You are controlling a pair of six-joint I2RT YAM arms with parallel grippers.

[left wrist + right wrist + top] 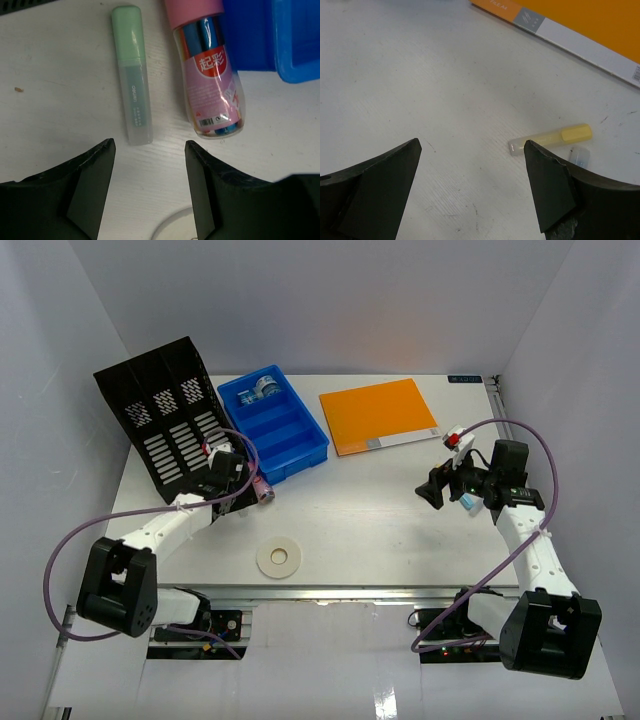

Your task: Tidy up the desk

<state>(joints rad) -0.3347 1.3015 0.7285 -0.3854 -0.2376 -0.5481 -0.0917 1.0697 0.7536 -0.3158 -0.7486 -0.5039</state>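
Left pincer (149, 150), released, empty, held near pale green plastic highlighter (132, 75) and pink-capped clear tube (212, 85) laid beside blue plastic compartment tray (295, 45). Right pincer (472, 150) released, empty. Large white rectangular worktop (380, 530) spread beneath tray.

The white flat desk (380, 530) carries 1 black slotted file rack (165, 415), 1 blue compartment tray (310, 418), 1 orange folder (378, 415) and 1 white tape ring (280, 559). 1 green highlighter (132, 75) lies flat.
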